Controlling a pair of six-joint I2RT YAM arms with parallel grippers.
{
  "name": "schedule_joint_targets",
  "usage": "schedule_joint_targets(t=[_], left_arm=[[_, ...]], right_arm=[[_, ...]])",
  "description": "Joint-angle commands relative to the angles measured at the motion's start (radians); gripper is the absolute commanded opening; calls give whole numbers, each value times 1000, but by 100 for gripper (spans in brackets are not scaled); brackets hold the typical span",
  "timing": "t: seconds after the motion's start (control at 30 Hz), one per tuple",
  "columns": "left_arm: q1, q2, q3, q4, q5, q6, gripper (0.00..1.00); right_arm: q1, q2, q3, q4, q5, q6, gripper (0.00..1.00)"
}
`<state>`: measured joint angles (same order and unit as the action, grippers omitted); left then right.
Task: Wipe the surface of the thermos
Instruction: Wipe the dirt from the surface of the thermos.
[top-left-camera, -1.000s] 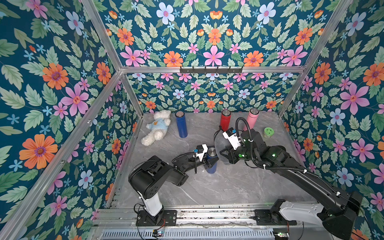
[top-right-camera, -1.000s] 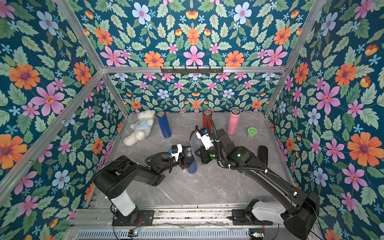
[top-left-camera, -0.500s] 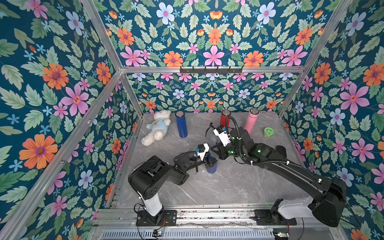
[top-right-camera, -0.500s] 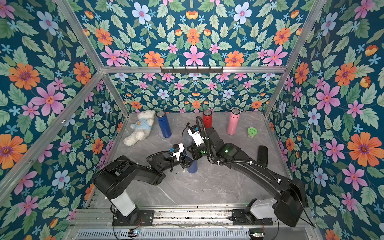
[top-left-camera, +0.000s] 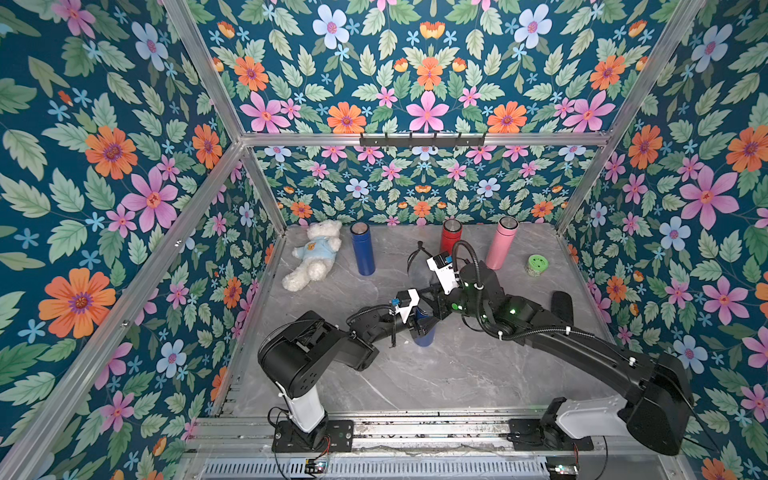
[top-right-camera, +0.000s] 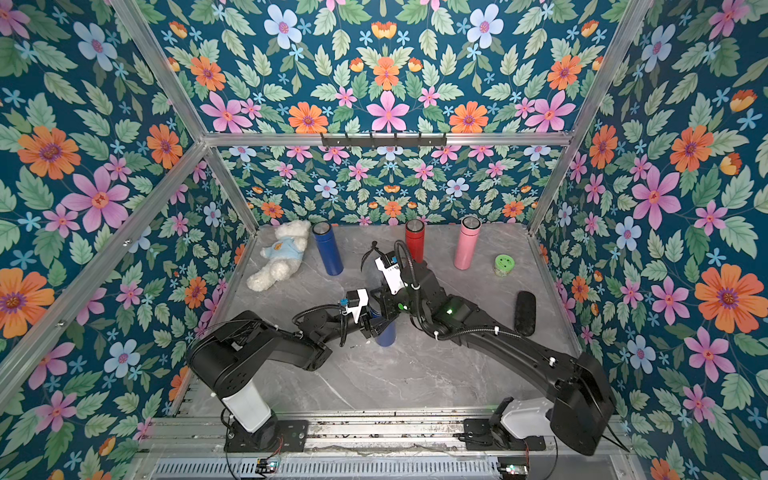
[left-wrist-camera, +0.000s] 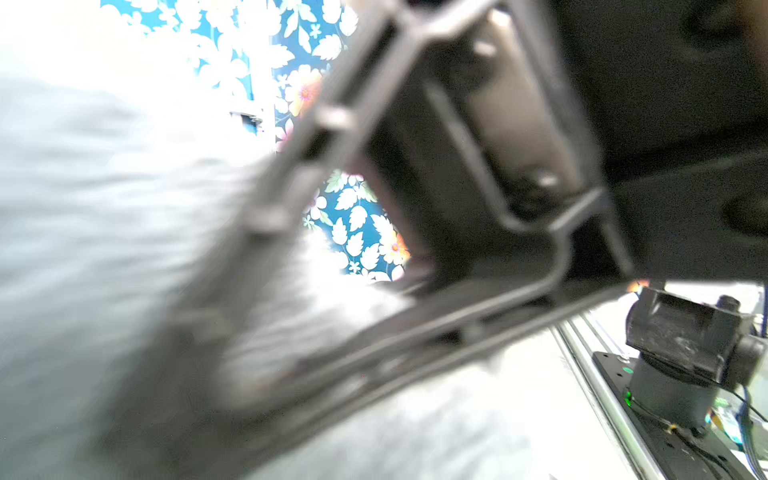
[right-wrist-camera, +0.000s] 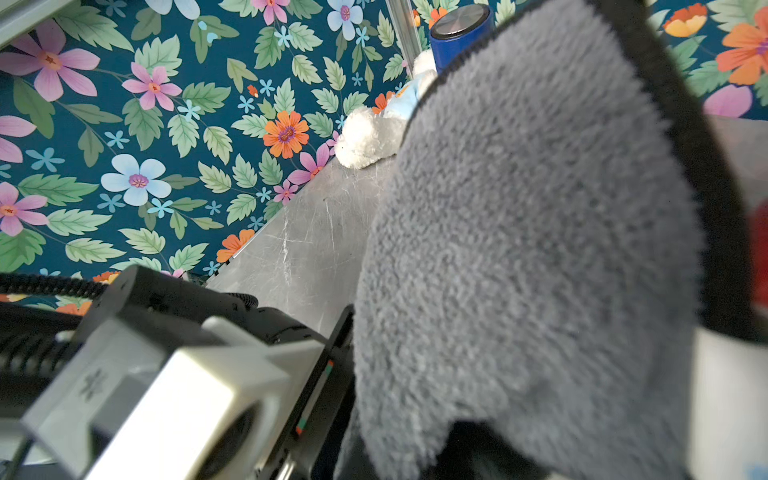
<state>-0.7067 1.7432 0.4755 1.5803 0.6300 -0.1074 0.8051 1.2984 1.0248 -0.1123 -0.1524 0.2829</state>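
Note:
A dark blue thermos (top-left-camera: 424, 337) stands upright mid-table, and my left gripper (top-left-camera: 419, 323) is shut on its upper body from the left. My right gripper (top-left-camera: 430, 308) reaches in from the right and sits at the thermos's top, hiding the cap. It is shut on a grey fluffy cloth with black edging (right-wrist-camera: 540, 228). In both top views the cloth (top-right-camera: 370, 270) shows blurred just behind the thermos (top-right-camera: 385, 335). The cloth (left-wrist-camera: 83, 216) also fills much of the left wrist view, out of focus.
Along the back wall stand a blue thermos (top-left-camera: 363, 251), a red thermos (top-left-camera: 450, 237) and a pink thermos (top-left-camera: 502, 245). A white teddy bear (top-left-camera: 313, 259) lies back left. A green lid (top-left-camera: 537, 264) and a black oblong object (top-left-camera: 562, 306) are on the right.
My right arm has moved a little left with the cloth, from beside the thermos's top to where it hides the cap. The left gripper and the thermos have stayed put.

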Motion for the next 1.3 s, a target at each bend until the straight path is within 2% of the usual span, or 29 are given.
schedule_joint_targets(t=[0.0, 0.13, 0.47, 0.6, 0.8, 0.9, 1.07, 1.27], left_arm=[[1, 21, 0, -178, 8, 24, 0], [-2, 26, 6, -186, 11, 34, 0], [-2, -2, -10, -208, 23, 52, 0], [0, 8, -8, -204, 24, 48, 0], [7, 33, 9, -186, 28, 26, 0], [8, 38, 22, -189, 35, 17, 0], [8, 32, 39, -229, 60, 17, 0], [7, 19, 30, -247, -7, -28, 0]], right_arm=[[8, -37, -58, -287, 11, 51, 0], [8, -18, -58, -267, 11, 57, 0], [-9, 255, 138, -196, 38, 18, 0], [-9, 214, 86, -202, 48, 18, 0], [-6, 30, -76, -254, 59, 72, 0], [-7, -16, -115, -265, 52, 88, 0], [-48, 25, -77, -244, 47, 58, 0], [-124, 69, 36, -221, 26, 18, 0]])
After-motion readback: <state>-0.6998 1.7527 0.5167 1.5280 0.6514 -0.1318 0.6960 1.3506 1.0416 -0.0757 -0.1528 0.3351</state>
